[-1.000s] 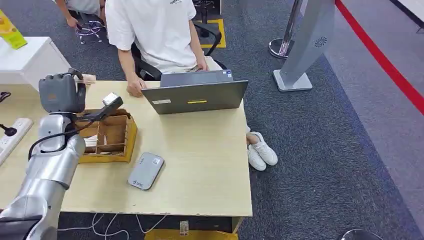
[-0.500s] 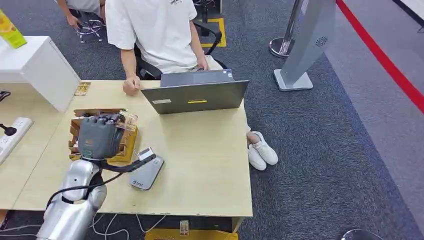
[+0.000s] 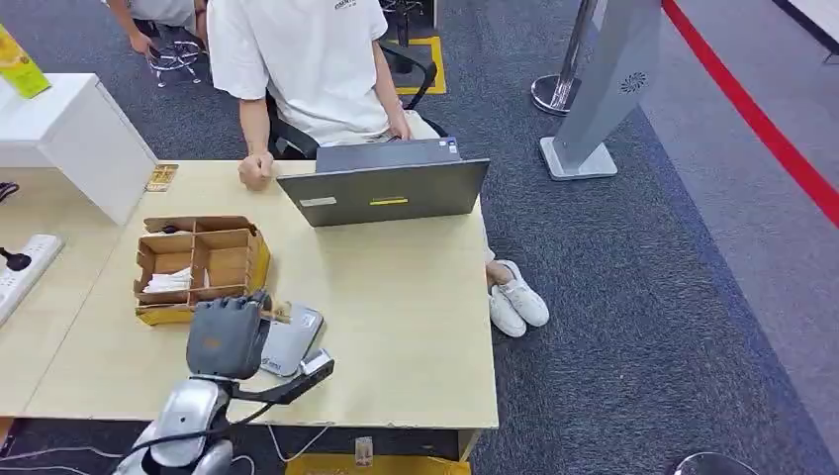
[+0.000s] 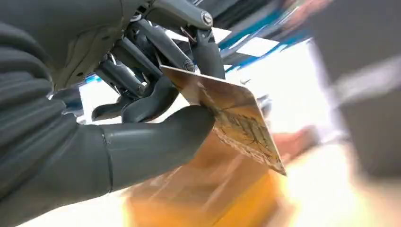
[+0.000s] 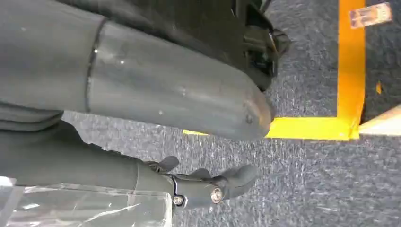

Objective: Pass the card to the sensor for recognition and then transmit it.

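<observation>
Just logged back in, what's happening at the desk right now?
The left hand holds a card, pinched between thumb and fingers, right above the grey sensor on the table. The cardboard organizer sits just beyond. A person sits behind the laptop. The right hand hangs over the carpet.

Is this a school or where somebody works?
Probably an office or a front desk. A person sits on an office chair at a laptop, the floor is grey carpet, and a barrier post stands nearby. The left hand holds a card above the desk.
</observation>
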Controlling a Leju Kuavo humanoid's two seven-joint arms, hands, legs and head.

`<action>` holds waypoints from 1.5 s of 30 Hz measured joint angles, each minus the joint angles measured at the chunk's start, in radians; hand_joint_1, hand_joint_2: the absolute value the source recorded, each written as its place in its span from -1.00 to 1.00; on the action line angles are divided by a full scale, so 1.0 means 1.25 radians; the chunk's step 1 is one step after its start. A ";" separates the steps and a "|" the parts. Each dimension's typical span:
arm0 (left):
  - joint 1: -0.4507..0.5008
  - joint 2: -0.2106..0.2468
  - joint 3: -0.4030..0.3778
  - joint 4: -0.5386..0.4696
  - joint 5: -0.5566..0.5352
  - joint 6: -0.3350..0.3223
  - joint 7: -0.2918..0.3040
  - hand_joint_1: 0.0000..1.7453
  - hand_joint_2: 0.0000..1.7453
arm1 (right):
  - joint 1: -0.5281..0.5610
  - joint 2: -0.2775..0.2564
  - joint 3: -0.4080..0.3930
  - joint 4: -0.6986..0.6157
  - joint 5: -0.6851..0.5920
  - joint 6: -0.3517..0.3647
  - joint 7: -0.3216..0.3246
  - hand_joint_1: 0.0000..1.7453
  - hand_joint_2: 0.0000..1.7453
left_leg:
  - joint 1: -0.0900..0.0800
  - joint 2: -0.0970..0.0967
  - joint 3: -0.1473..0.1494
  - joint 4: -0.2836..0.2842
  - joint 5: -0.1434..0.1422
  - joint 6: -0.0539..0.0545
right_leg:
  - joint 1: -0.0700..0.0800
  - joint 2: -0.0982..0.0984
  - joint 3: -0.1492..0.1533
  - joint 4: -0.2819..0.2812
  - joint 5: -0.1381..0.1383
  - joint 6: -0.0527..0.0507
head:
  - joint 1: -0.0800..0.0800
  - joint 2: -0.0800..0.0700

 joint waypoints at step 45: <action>-0.131 -0.067 0.019 -0.114 -0.015 0.045 -0.134 1.00 1.00 | 0.002 -0.014 0.002 0.005 -0.039 0.045 0.042 -1.00 -1.00 | 0.000 -0.010 -0.003 0.002 0.003 0.003 | 0.000 -0.010 0.002 0.000 0.000 0.001 | -0.002 0.000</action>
